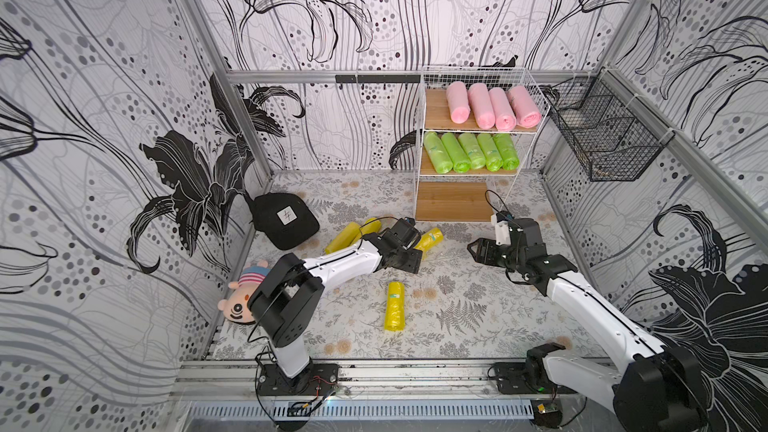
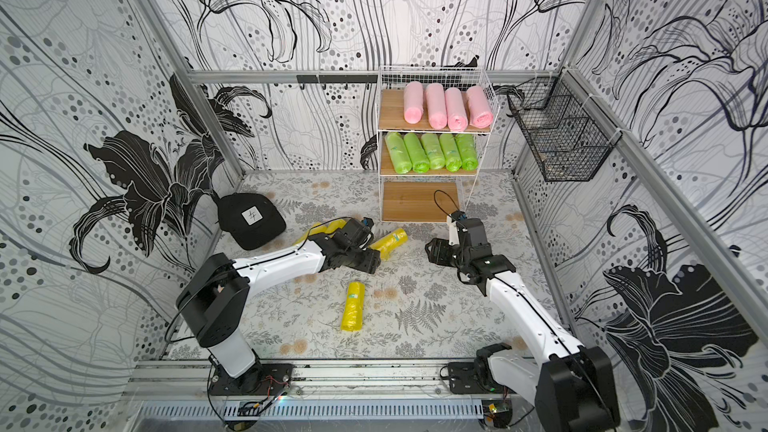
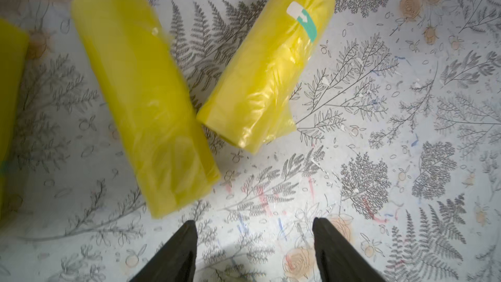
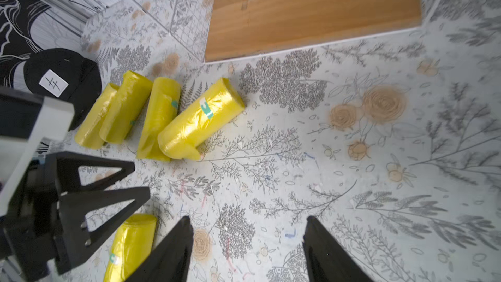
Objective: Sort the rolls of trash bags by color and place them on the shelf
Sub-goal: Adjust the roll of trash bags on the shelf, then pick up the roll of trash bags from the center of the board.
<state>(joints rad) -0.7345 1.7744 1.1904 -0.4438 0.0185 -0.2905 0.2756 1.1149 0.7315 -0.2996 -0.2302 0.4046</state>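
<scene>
Hovering over yellow rolls (image 3: 146, 99) mid-counter, left tool (image 3: 253, 222) gapes empty; right tool (image 4: 249, 219) near the shelf (image 1: 436, 112), jaws apart, empty too. Pink rolls (image 1: 492, 105) and green rolls (image 1: 473, 151) fill upper tiers, so the bare bottom board (image 1: 453, 201) looks meant for yellow

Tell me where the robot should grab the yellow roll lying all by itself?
Probably around its middle, coming straight down from above with the jaws across the narrow width. The lone yellow roll lies flat on the table, with open space on both long sides.
</scene>
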